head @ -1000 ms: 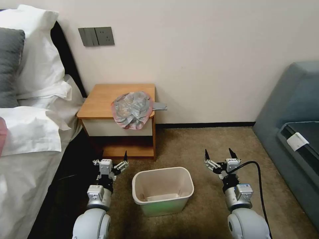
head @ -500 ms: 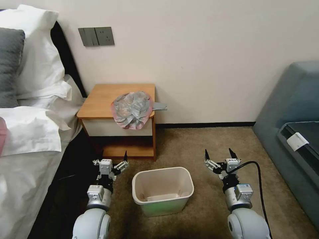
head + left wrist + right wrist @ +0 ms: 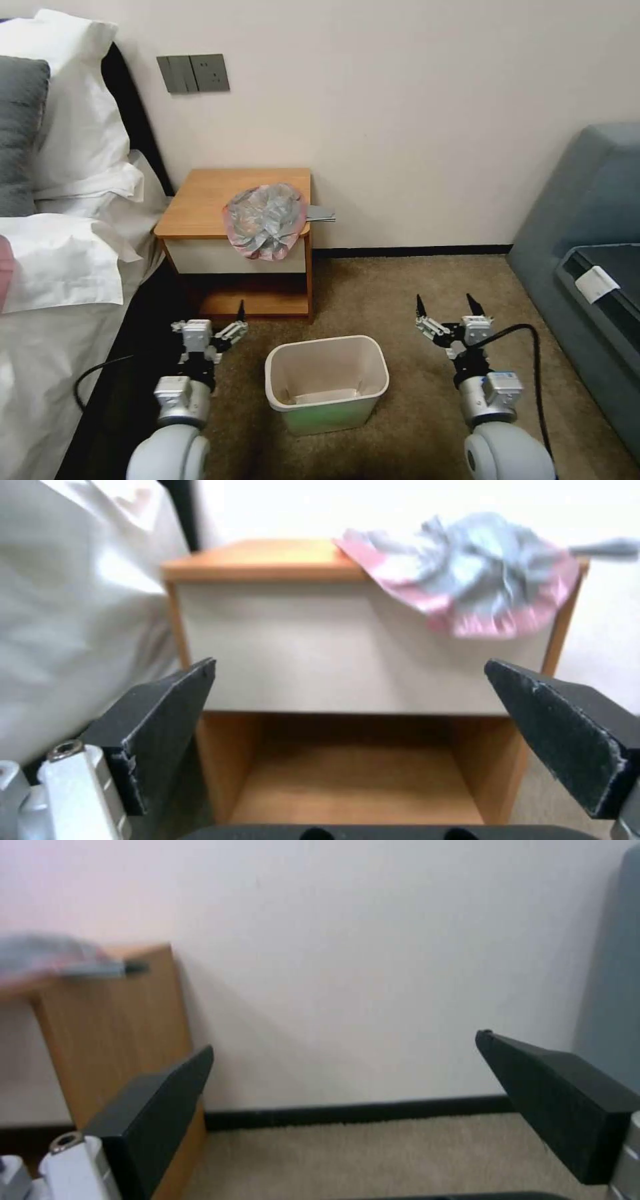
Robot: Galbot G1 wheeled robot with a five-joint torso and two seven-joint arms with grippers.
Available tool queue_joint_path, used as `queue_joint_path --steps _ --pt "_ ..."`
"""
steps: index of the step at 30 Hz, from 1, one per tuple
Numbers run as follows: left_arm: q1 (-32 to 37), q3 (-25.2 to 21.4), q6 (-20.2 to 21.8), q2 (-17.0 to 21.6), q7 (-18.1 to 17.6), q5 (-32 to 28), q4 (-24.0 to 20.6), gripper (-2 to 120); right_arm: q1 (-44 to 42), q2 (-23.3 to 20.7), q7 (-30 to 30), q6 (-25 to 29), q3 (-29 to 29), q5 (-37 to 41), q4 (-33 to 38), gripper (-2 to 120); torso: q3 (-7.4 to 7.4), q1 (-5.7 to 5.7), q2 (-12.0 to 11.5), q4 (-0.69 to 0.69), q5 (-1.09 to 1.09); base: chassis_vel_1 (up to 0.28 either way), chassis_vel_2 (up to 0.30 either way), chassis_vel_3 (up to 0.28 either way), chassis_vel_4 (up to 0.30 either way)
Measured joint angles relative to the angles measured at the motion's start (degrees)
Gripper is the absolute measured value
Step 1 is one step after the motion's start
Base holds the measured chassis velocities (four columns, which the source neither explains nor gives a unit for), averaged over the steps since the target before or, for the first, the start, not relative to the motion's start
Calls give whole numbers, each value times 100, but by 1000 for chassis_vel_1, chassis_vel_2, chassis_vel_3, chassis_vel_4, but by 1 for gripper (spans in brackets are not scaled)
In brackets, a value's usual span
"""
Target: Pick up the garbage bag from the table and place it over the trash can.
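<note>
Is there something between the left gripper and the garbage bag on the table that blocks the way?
Nothing visible does. The left gripper hangs open, low before the table; the garbage bag lies on its front right corner, draping over the edge, with open air between. The trash can stands aside on the carpet.

Both arms end in rounded pale-grey shells and silver metal wrist cylinders, only the right with a small blue-marked label. The left gripper [image 3: 212, 321] and right gripper [image 3: 448, 310] have white-silver linkages, a visible screw head, and matte black pointed fingers [image 3: 163, 720]. A black cable [image 3: 527, 373] loops beside the right wrist.
</note>
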Motion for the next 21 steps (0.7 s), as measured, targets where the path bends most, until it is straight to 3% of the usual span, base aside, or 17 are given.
queue_joint_path --steps 5,13,21 --pt "377 -332 80 -3 35 -394 -621 100 -179 37 -21 -98 48 124 412 100 -1 0 0 1 4 0 0 0 0" --pt "1080 -952 239 -9 104 -1136 -1776 100 -774 157 -144 -529 250 720 1652 100 -1 0 2 0 -2 0 0 0 0" --pt "1379 -1212 308 -12 130 -1454 -1889 100 -833 130 -137 -643 270 873 1709 100 -1 0 1 0 0 0 0 0 0"
